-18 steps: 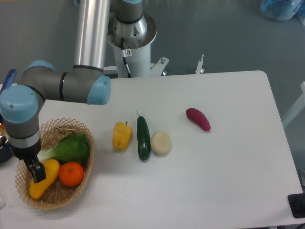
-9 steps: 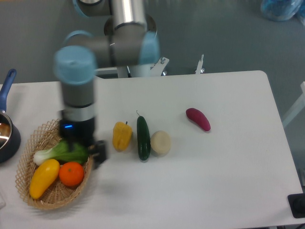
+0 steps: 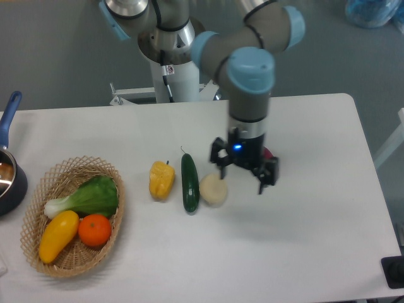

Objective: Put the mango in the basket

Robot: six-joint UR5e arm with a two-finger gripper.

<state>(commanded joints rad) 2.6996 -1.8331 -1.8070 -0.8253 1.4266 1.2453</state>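
Observation:
The mango (image 3: pixel 58 236), smooth, yellow shading to orange, lies inside the woven tan basket (image 3: pixel 38 267) at the front left of the table, beside a round orange (image 3: pixel 95 230) and a leafy green vegetable (image 3: pixel 88 197). My gripper (image 3: pixel 243 173) hangs over the middle of the table, far right of the basket, just right of a pale round potato (image 3: pixel 213 189). Its fingers are spread apart and hold nothing.
A yellow bell pepper (image 3: pixel 161 180) and a dark green cucumber (image 3: pixel 190 183) lie left of the potato. A purple vegetable (image 3: pixel 269 154) is mostly hidden behind the gripper. A dark blue pot (image 3: pixel 7 170) stands at the left edge.
My gripper let go of the mango in the basket, rose and swung right across the table to above the potato. The mango stays in the basket.

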